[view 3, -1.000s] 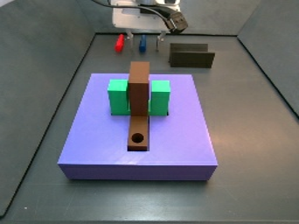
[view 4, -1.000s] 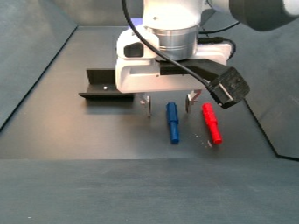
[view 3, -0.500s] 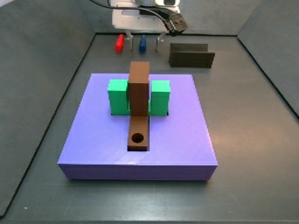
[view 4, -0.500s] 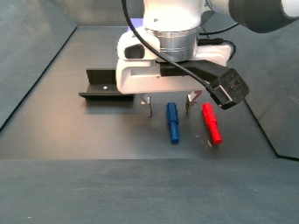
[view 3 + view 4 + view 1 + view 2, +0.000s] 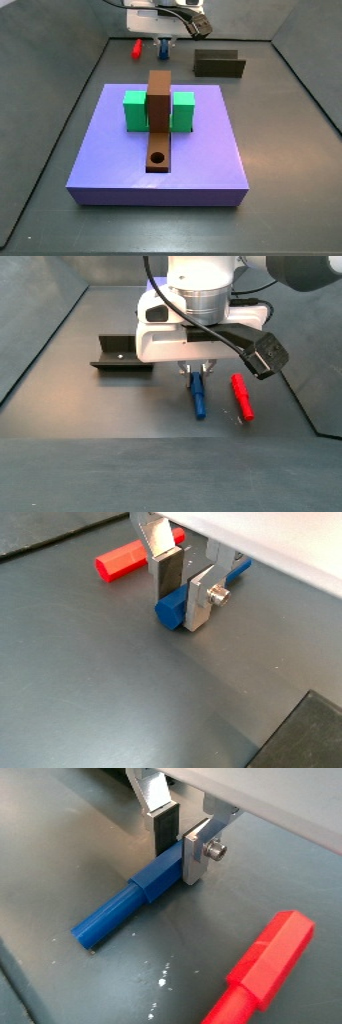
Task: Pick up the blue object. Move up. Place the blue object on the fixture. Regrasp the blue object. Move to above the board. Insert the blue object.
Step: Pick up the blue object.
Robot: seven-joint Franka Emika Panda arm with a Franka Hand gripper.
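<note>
While lying on the floor, the blue peg (image 5: 134, 907) is clamped between the gripper (image 5: 178, 836) fingers at one end. The red peg (image 5: 261, 970) is seen just beside it.

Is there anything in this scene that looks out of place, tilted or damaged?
Nothing stands out. The blue object and the red peg lie flat on the floor, apart. The gripper is down over one end of the blue object, jaws either side of it. The board and the fixture look undisturbed.
</note>
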